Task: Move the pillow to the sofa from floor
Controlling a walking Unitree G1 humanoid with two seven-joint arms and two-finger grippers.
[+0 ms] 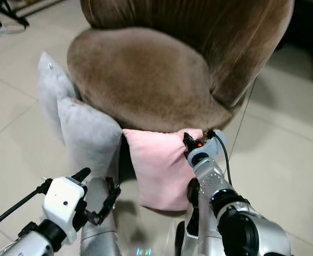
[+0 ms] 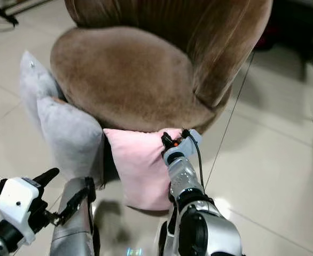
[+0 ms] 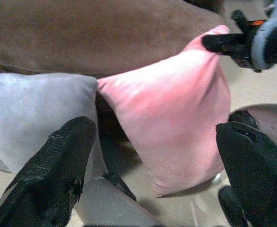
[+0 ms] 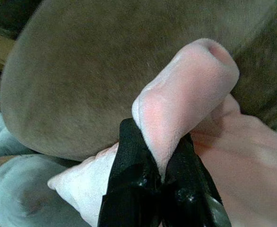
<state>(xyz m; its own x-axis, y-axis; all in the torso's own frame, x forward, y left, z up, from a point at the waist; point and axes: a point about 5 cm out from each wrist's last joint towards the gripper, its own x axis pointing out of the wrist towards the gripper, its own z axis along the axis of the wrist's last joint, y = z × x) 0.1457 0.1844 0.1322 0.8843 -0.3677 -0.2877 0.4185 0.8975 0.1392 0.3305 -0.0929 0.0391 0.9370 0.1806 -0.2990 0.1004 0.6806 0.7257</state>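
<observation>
Leaning on 1 sofa: 1 pink pillow, 2 grey pillows.

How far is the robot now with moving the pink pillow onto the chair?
Done: the right gripper is shut on the top corner of the pink pillow. In hand: the pillow stands on the floor, leaning against the brown chair. Left: lift it onto the seat. The left gripper is open, near it.

A floor of large pale glossy tiles with thin grout lines is seen, light being reflected off it. A rounded brown velvet armchair is set upon it. Dark stand legs and cables are glimpsed at the far left corner.
</observation>
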